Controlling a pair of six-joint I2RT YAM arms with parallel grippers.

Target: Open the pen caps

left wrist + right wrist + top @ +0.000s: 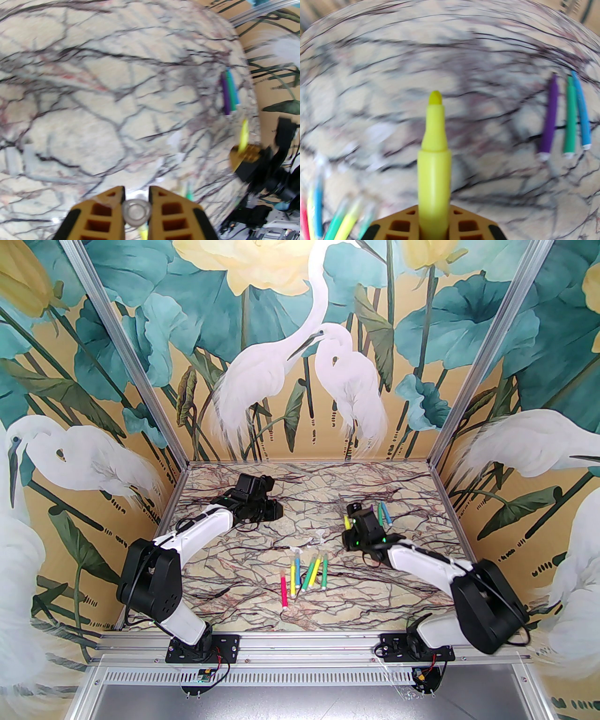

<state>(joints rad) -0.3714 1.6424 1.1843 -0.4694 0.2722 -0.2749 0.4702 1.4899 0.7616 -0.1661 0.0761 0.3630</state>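
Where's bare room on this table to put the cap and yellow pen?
Free: far middle of the table, and the near-left patch beside the capped pens. Crowded: those pens, the loose caps behind them, the three uncapped pens far right.

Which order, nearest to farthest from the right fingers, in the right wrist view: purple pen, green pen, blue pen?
1. purple pen, off to the right of the right fingers, innermost of the three.
2. green pen, middle of the row.
3. blue pen, outermost, close beside the green one.
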